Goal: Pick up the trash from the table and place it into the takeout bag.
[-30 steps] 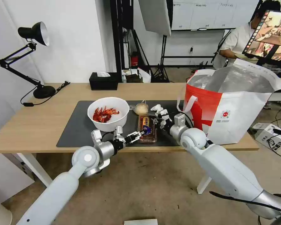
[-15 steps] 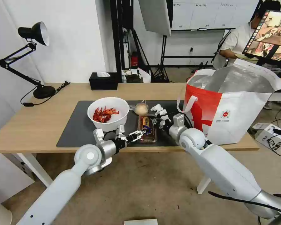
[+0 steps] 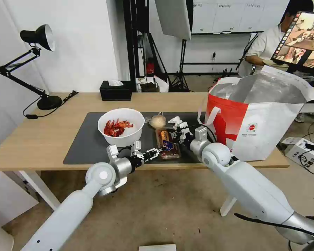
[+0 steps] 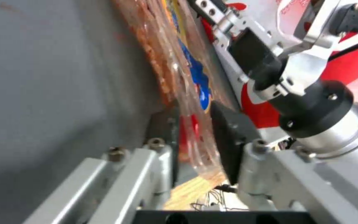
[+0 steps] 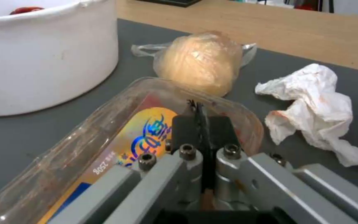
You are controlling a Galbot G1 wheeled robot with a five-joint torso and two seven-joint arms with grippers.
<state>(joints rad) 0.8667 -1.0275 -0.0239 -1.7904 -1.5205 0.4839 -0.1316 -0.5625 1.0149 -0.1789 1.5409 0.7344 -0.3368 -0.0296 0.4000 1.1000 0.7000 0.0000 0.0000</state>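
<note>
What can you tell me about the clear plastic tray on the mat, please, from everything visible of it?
The clear plastic tray is a long, thin, hinged clamshell with rounded corners, smeared inside with reddish-brown food scraps around a yellow-and-blue label. It lies on the dark grey mat, lengthwise away from the robot, beside the white bowl and just short of the beige bagged lump. The left gripper pinches its near end; the right gripper is shut on its rim.

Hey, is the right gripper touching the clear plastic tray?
Touching. The right wrist view shows the right gripper pinched shut on the rim of the tray.
</note>
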